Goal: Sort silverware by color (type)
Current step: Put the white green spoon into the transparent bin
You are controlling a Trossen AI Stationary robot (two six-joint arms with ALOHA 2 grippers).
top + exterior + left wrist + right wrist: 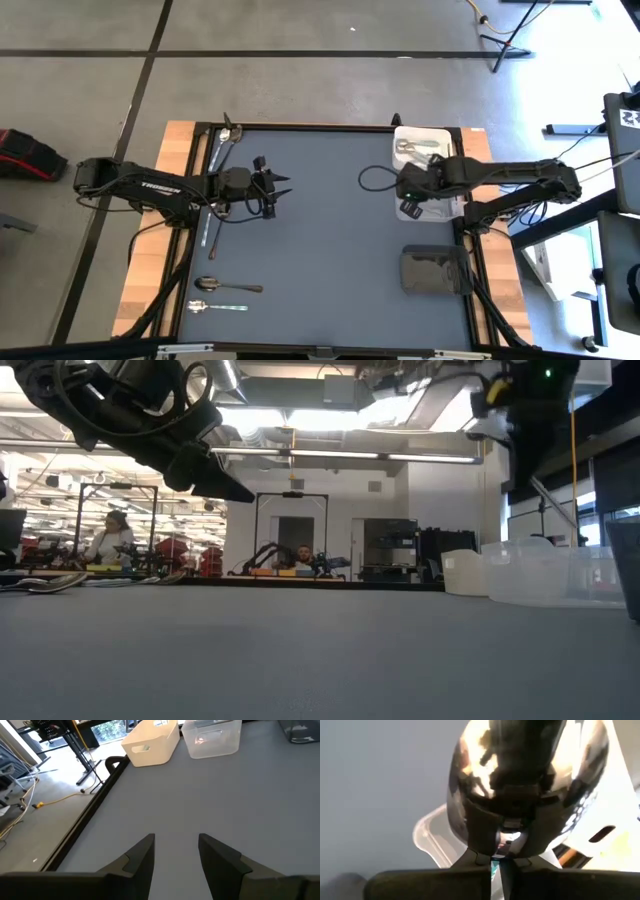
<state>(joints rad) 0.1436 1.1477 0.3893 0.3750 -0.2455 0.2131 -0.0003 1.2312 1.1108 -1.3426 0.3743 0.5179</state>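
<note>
My right gripper point(501, 862) is shut on a shiny silver spoon point(520, 770) and hangs over the bins at the table's right side point(408, 198). My left gripper point(175, 850) stands open above the bare mat at mid-left point(278, 188), with nothing between its fingers. More silverware lies flat on the mat: a dark spoon point(228, 287) and a silver piece point(216, 306) near the front left, and several pieces at the far left point(225, 135). Some pieces lie in the white bin point(420, 147). My right gripper pinches the spoon between its two fingers at the narrow end of the bowl point(506, 839). The fingers slant steeply down from above. The bowl sticks out beyond the fingertips, its hollow face toward the wrist camera, lifted clear over the clear bin's corner point(432, 837). The handle slants down below the fingers.
Along the right edge stand a white bin point(150, 740), a clear bin point(210, 737) and a dark bin point(435, 268). The grey mat's middle point(320, 230) is bare. Wooden table strips point(150, 270) flank the mat. People show in the room beyond the table.
</note>
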